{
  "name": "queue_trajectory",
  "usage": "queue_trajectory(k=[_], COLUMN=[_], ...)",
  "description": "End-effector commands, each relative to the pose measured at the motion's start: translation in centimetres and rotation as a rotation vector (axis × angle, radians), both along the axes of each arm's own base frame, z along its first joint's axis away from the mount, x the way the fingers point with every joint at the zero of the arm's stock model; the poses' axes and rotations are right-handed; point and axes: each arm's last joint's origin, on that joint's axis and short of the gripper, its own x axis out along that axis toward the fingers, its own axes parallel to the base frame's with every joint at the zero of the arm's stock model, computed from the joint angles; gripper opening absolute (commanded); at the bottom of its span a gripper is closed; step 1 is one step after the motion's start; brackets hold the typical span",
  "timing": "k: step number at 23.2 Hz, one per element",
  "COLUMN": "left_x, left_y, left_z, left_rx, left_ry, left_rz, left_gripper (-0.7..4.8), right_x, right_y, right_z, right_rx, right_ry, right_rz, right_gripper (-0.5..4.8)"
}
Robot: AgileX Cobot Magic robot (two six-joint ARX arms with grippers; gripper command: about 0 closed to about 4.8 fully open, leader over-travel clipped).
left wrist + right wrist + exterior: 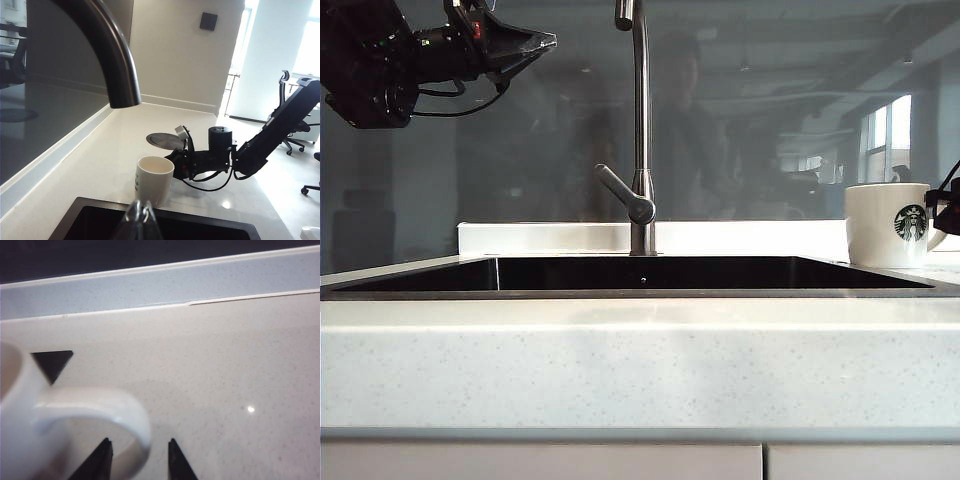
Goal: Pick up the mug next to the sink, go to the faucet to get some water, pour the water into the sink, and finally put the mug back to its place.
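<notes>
Upright mug (888, 226), handle toward right hand (140, 452)

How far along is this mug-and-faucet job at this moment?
Nothing looks done: the mug stands on the counter right of the sink. In hand: the right gripper, jaws apart, straddles the mug's handle. The left gripper, shut, hangs high left of the faucet. Lifting, filling, pouring and returning remain.

Upright mug (888, 224) beside sink (640, 291)
</notes>
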Motion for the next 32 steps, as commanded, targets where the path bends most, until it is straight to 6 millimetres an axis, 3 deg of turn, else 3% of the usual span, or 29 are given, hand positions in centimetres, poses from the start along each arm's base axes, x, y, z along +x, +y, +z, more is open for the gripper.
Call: queue_trajectory(k=[1,6,9,10,12,18,24,30,32], left_x=[-0.2,-0.2,-0.2,-0.2,-0.2,-0.6,-2.2,-4.0,-3.9], left_y=[0.0,0.1,0.0,0.0,0.0,0.1,0.1,0.2,0.2], left_z=[0.4,0.4,0.4,0.4,0.4,0.8,3.6,6.3,6.0], left_rx=[-0.003,-0.002,-0.003,-0.004,-0.003,-0.004,0.007,0.006,0.037], left_ry=[-0.002,0.001,0.001,0.0,0.004,0.003,-0.032,-0.089,0.018], left_rz=[0.0,-0.001,0.0,0.0,-0.001,-0.006,-0.016,-0.017,-0.04], left_gripper=[-0.01,-0.01,-0.01,-0.01,-0.01,0.01,0.01,-0.03,-0.03], right_x=[-0.8,-2.6,-4.9,-5.6,-6.7,-11.1,-14.6,-16.1,-16.1], right_y=[0.2,0.3,0.9,1.1,1.4,2.7,3.8,4.2,4.2], right_z=[1.1,1.8,2.6,3.0,3.5,6.2,8.5,10.2,10.2], right_rx=[-0.015,-0.01,0.011,0.012,0.009,0.108,0.112,0.092,0.093], right_ry=[-0.043,-0.043,-0.062,-0.072,-0.092,-0.144,-0.143,-0.212,-0.211], right_rz=[0.001,-0.012,-0.017,-0.017,-0.017,-0.009,0.032,0.037,0.037], right_gripper=[1.78,1.81,1.76,1.42,0.02,-0.03,-0.03,-0.01,-0.01])
